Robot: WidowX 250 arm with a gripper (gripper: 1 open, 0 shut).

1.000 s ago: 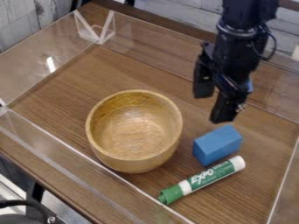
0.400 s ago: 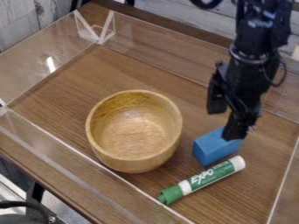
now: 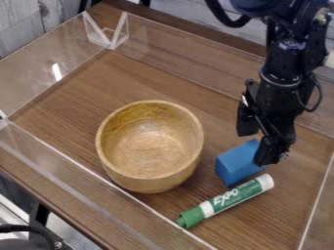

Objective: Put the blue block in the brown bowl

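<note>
The blue block [image 3: 236, 164] lies on the wooden table just right of the brown bowl [image 3: 148, 105], which stands upright with nothing in it. My gripper [image 3: 259, 145] points straight down over the block's far right end. It is open, with one finger beyond the block and the other covering its right corner. Nothing is held between the fingers.
A green-and-white marker [image 3: 226, 201] lies in front of the block, near the front edge. Clear acrylic walls [image 3: 53, 68] ring the wooden tabletop [image 3: 144, 73]. A small clear stand [image 3: 104, 29] sits at the back left.
The gripper has sunk and shifted to the right, from above and behind the block down to its level. It stays open. Block, bowl and marker have not moved.
</note>
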